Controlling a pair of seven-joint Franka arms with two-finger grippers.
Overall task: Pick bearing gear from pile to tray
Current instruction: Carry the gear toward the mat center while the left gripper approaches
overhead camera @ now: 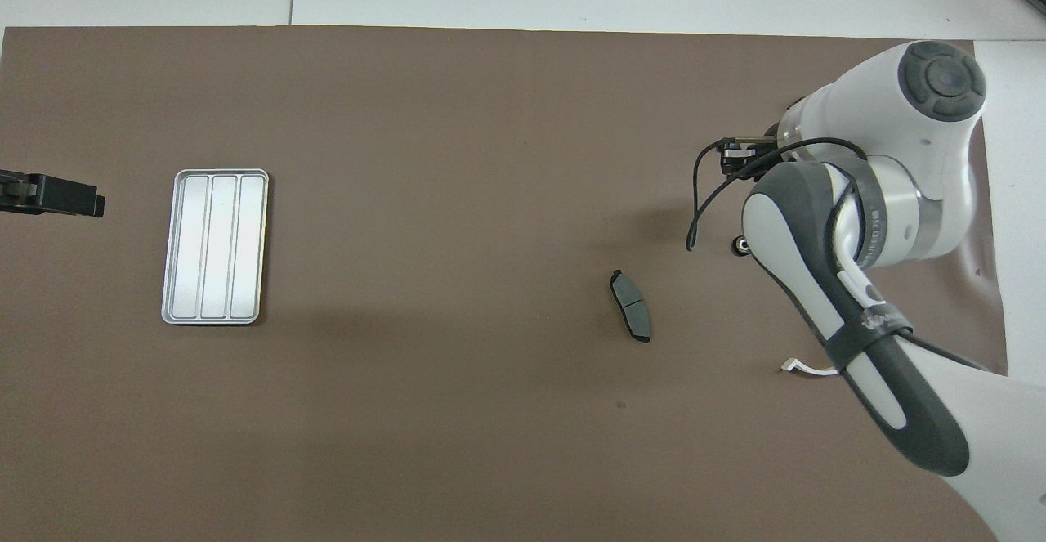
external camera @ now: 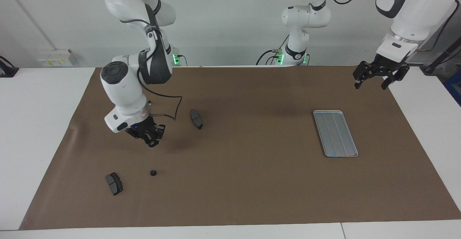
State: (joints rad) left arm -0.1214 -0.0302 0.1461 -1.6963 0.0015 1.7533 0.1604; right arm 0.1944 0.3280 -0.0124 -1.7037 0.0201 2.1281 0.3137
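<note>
My right gripper (external camera: 152, 141) is shut on a small black round gear (external camera: 154, 144) and holds it a little above the mat, over the pile at the right arm's end. In the overhead view the right gripper (overhead camera: 738, 154) pokes out from under the arm. A second gear (external camera: 153, 172) lies on the mat, and a third (overhead camera: 739, 245) shows partly beside the arm. The silver-grey ridged tray (external camera: 335, 133) lies empty at the left arm's end; it also shows in the overhead view (overhead camera: 215, 246). My left gripper (external camera: 374, 77) is open and empty, up in the air near the tray's end of the mat.
Two dark grey curved pads lie on the brown mat: one (external camera: 196, 119) toward the table's middle, also seen from overhead (overhead camera: 630, 305), and one (external camera: 114, 183) farther from the robots. The white half-ring bracket (overhead camera: 805, 369) is mostly covered by the right arm.
</note>
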